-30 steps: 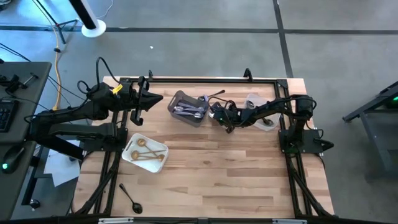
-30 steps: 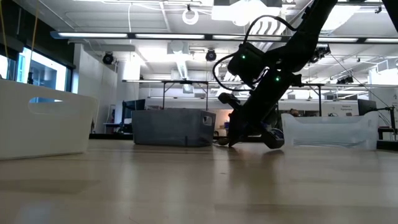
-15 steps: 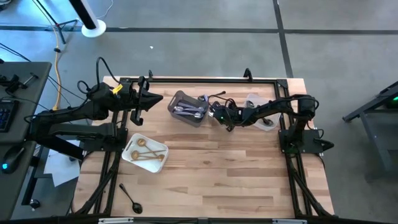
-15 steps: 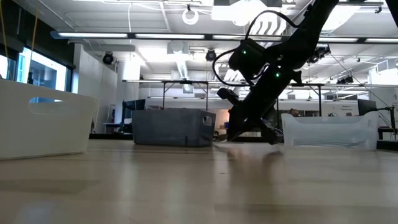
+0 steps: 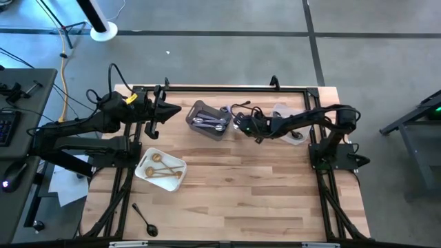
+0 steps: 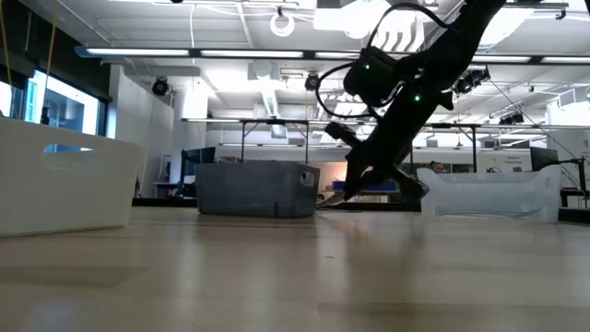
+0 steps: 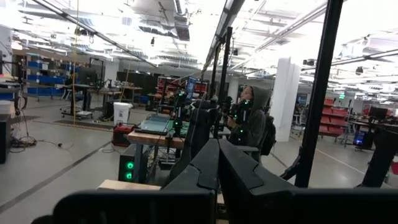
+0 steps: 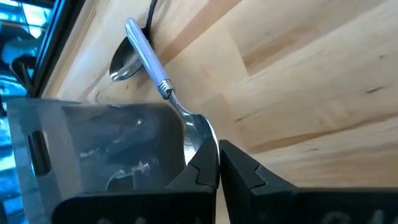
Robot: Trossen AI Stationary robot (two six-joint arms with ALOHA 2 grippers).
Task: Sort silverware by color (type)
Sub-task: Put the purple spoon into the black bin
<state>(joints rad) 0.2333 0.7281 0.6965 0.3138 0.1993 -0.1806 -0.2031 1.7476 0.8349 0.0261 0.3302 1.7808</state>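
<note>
My right gripper (image 5: 240, 124) hangs just right of the grey bin (image 5: 209, 118), shut on a spoon with a lilac handle (image 8: 146, 53). Silver silverware (image 5: 210, 122) lies in the bin. The white tray (image 5: 160, 169) at the left holds gold spoons (image 5: 165, 172). A black spoon (image 5: 146, 219) lies on the table near the front left corner. Another slim piece (image 8: 123, 61) lies on the wood beyond the bin. My left gripper (image 5: 176, 110) is shut and empty, held high at the far left. My right gripper pinches the spoon's silver bowl (image 8: 198, 140) between its two fingers. The fingers come slanting down from the table's right side. The lilac handle sticks out past the fingertips toward the bin. In the low view the spoon (image 6: 329, 195) hangs clear of the table.
A clear tub (image 5: 289, 131) stands under my right arm at the far right. Black frame rails (image 5: 220, 88) run along the table's edges. The middle and near part of the wooden table (image 5: 241, 193) is bare. A person in a hood (image 7: 252, 118) stands in the room beyond.
My right gripper has risen from the table top and rolled its wrist. The lilac-handled spoon has gone up with it, and its tip is now lifted clear of the wood.
</note>
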